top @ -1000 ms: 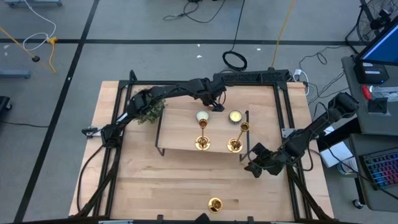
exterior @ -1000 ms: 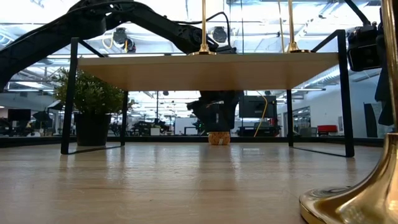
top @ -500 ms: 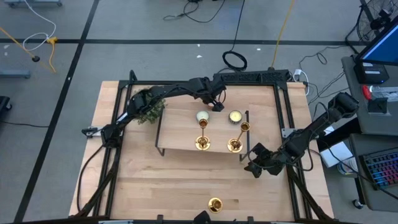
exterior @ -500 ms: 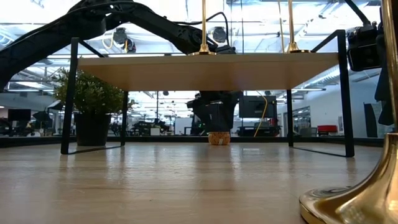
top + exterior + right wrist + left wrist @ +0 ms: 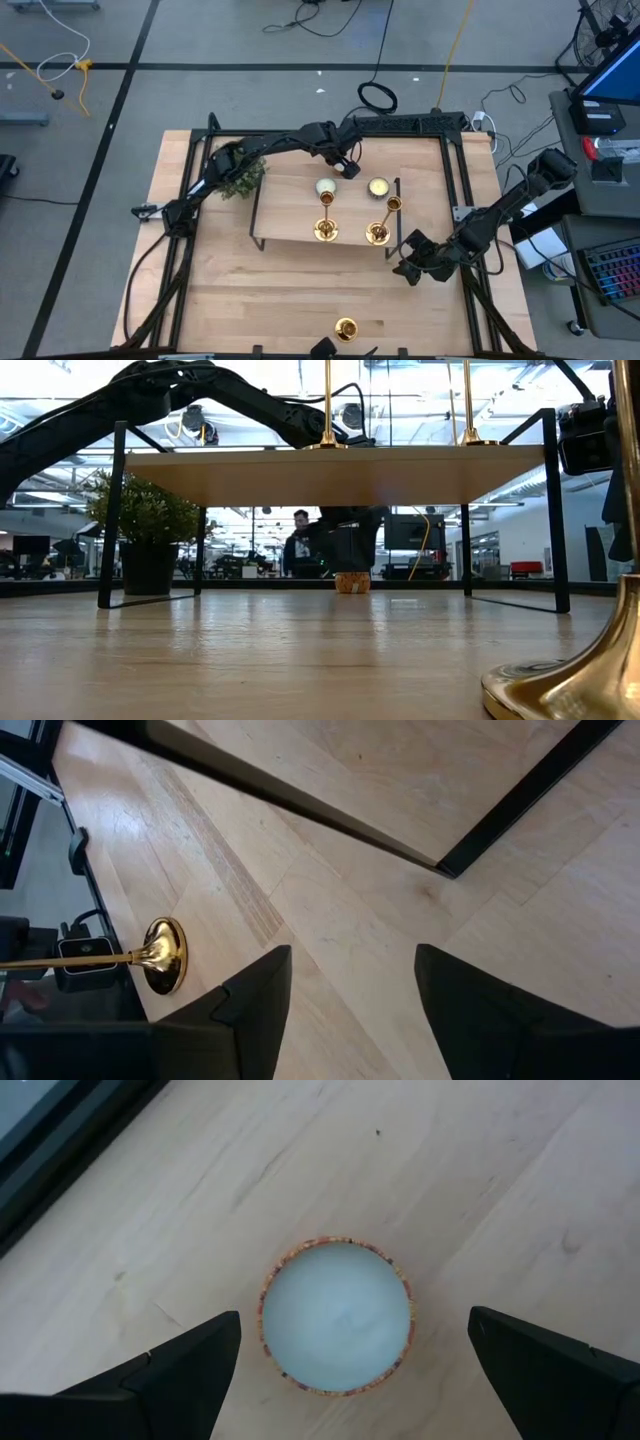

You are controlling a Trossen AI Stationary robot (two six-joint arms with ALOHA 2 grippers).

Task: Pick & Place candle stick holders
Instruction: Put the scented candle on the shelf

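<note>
Candle stick holder [image 5: 345, 328]: I see it upright by the table's [image 5: 230, 290] front edge.
Right tool [image 5: 408, 267]: nearer, half open, empty.
Left tool [image 5: 349, 168]: wide open, empty, above a tealight [image 5: 337, 1315].

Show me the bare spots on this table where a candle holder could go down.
Widest bare wood lies between the shelf's front edge and the lone holder at the near edge, spreading left. Crowded: the shelf top, with two holders and two tealights; the plant corner; right of the shelf, the right gripper.
</note>
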